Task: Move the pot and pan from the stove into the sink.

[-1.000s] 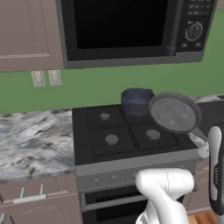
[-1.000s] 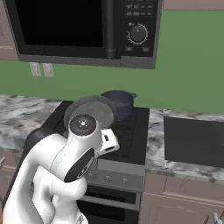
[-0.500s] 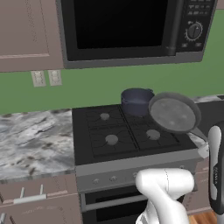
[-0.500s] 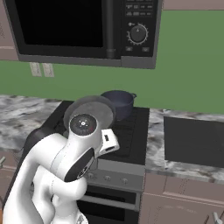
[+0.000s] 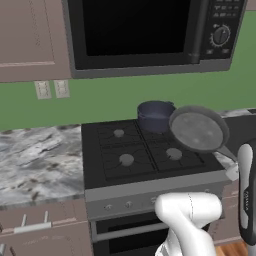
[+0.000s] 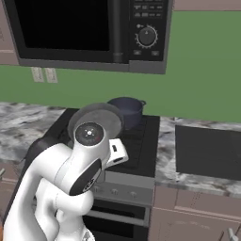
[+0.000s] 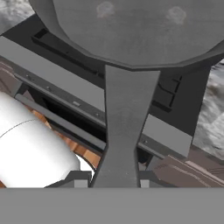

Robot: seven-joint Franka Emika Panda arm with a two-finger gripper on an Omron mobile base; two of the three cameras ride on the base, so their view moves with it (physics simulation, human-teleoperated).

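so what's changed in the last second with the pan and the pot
Nothing visibly changed. The gripper is still shut on the pan's handle, holding it tilted above the stove, and the pot still sits on the back burner.

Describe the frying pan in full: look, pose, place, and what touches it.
The pan is a shallow round frying pan with a speckled grey inner surface, a dark rim and a long flat dark handle. It is off the burners, held up over the right front part of the stove and tilted so its inside faces the base cameras. The gripper is shut on the handle's end. The pot stands behind it on the rear burner, apart from it.
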